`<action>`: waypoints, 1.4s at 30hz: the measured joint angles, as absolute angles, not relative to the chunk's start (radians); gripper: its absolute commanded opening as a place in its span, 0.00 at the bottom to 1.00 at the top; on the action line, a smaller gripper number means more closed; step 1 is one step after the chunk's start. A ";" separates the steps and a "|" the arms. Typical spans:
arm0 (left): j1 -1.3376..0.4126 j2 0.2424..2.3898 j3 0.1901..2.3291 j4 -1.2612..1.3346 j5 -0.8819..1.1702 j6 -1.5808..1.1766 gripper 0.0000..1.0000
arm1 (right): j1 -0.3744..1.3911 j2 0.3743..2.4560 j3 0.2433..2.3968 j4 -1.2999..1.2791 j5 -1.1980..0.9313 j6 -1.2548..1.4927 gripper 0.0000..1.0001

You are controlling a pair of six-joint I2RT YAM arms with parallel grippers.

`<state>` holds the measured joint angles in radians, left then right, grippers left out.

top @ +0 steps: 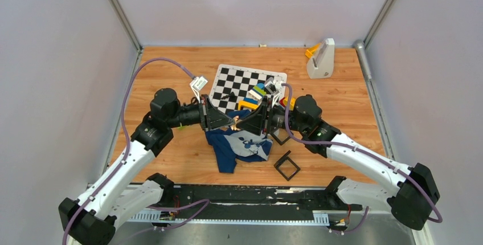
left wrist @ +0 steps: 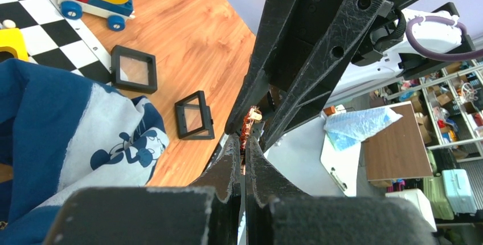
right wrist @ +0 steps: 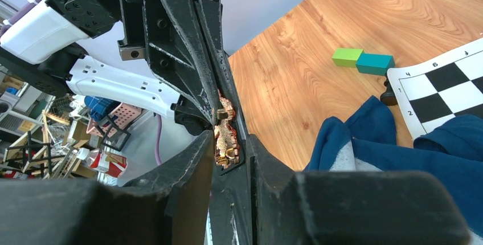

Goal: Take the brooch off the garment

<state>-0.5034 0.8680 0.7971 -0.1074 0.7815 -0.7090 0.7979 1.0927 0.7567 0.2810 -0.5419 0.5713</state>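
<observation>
**A:** Where's the brooch (right wrist: 225, 137)?

**B:** Right where the two grippers meet tip to tip, above the upper edge of the garment (top: 242, 145). The left gripper (left wrist: 244, 142) has its jaws pressed together, pinching the brooch at the very tips.

**A:** And the right gripper (right wrist: 228, 149)?

**B:** Its jaws stand a narrow way apart with the brooch between them (the left fingertips poke into the same gap). Whether they squeeze it, I can't tell.

**A:** Touching the cloth?

**B:** No. Both wrist views show it apart from the garment, which lies crumpled on the table (top: 171, 74).
</observation>
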 measured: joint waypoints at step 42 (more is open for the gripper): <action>-0.697 1.012 0.768 -0.295 0.464 -0.604 0.00 | 0.744 0.892 0.687 -0.049 -0.234 0.604 0.94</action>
